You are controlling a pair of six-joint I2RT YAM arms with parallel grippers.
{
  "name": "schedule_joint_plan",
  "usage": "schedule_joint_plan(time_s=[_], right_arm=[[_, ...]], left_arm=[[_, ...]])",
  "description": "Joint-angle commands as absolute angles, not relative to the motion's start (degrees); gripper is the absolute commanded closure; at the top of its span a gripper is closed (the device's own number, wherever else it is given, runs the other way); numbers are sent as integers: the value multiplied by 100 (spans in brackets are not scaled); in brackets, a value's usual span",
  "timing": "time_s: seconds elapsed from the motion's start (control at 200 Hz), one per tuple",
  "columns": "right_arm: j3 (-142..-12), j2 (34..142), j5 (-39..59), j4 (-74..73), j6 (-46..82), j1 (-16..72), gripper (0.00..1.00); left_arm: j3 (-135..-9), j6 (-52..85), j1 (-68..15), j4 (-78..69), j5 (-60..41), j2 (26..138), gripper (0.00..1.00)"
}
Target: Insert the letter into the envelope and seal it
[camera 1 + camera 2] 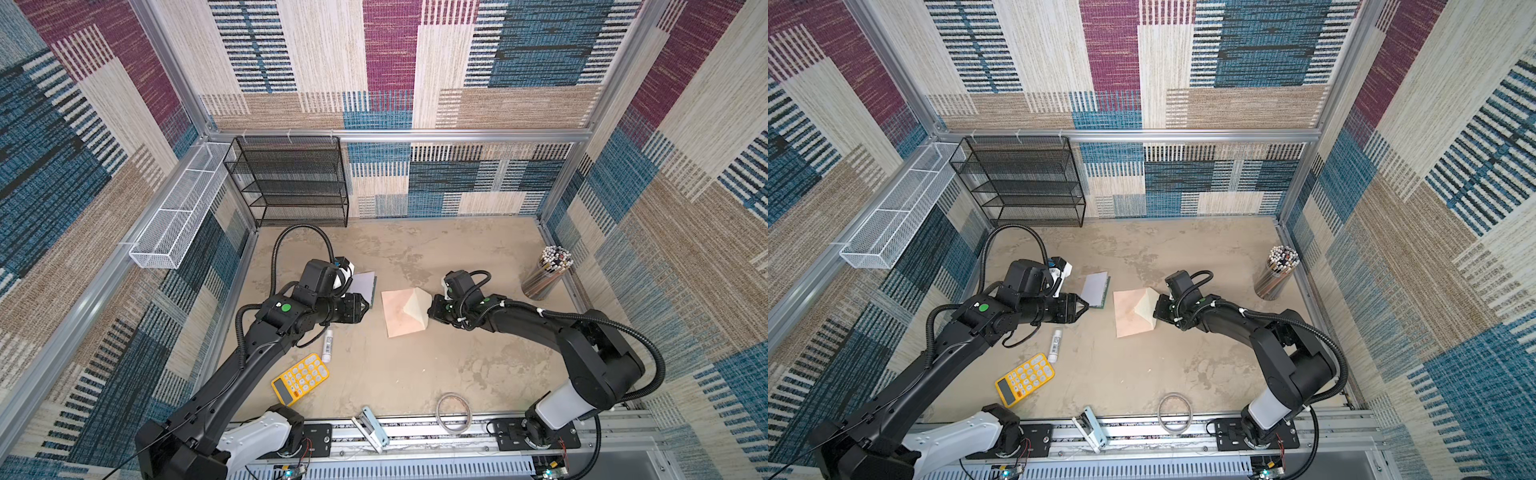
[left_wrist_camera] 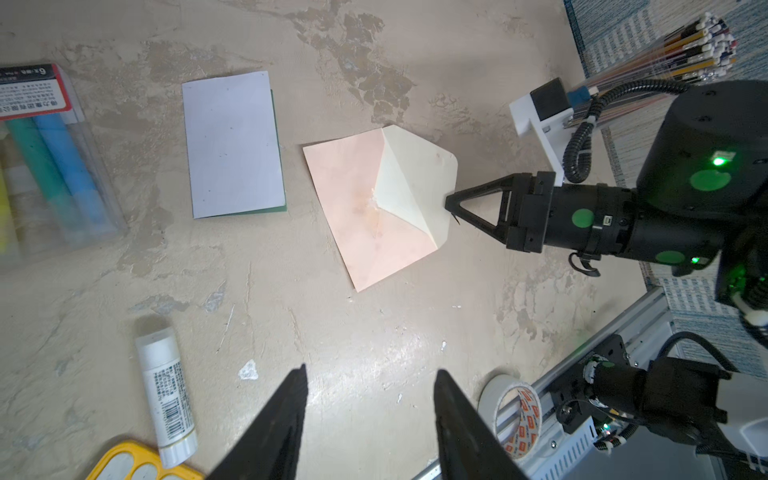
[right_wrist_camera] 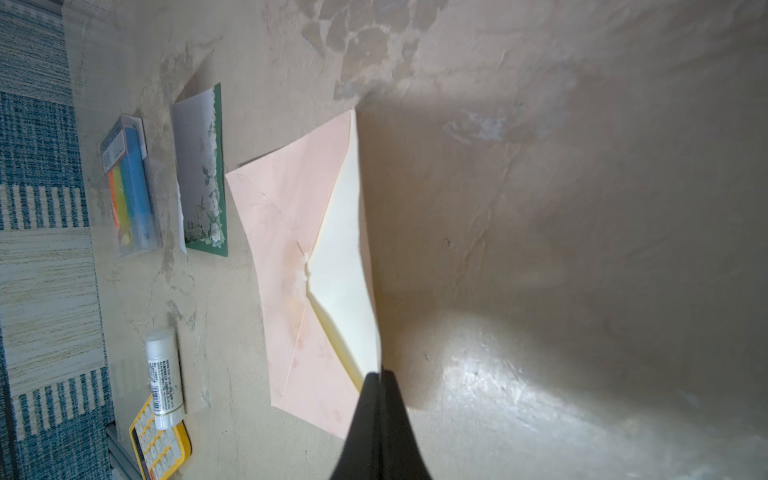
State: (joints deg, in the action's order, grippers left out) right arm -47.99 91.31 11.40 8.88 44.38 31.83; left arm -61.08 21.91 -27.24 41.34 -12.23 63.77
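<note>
Early stage: letter (image 1: 363, 286) not in yet. It lies flat left of centre in both top views, just beside the envelope (image 1: 397, 316), not touching it. Envelope is mid-frame, flap (image 2: 415, 178) raised, unsealed. Right gripper (image 2: 451, 206) is pinched closed on the flap's edge. Left gripper (image 2: 372, 376) is partly open and empty, hovering near the letter.

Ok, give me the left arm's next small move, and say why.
Probably leave the letter to the right end effector and draw the left one back a little to the left. Its jaws stand open and empty. The letter lies flat beside the envelope, not inside it. The right end effector is shut on the cream flap, apparently holding it lifted, so the opening looks ready.
</note>
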Motion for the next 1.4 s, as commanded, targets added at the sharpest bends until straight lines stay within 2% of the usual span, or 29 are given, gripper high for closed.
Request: schedule_joint_plan(time_s=[0.0,0.165,0.286,0.391,0.526,0.631,0.867,1.392], right_arm=[[-4805,9159,1121,765,4516,3199,88],[-4868,8992,998,1091,4535,3204,58],[-4899,8665,781,1404,4552,3205,46],[-5048,8235,426,1771,4575,3201,41],[-5472,7950,202,2108,4562,3208,39],[-5895,8165,540,2076,4497,3213,40],[-6991,9409,1419,1446,4390,3500,42],[-8869,12138,2163,1071,4543,3867,45]], left_arm=[[-6135,2050,-2676,4076,-1274,6398,47],[-6103,1994,-2593,4062,-1344,6407,47],[-6083,1964,-2533,4041,-1401,6407,47],[-6073,1951,-2494,4034,-1444,6390,47],[-6056,1968,-2405,4010,-1485,6348,47],[-6030,2016,-2324,3991,-1460,6304,46],[-5845,2187,-1986,3819,-1536,6102,45],[-5590,2147,-1384,3894,-1814,5925,44]])
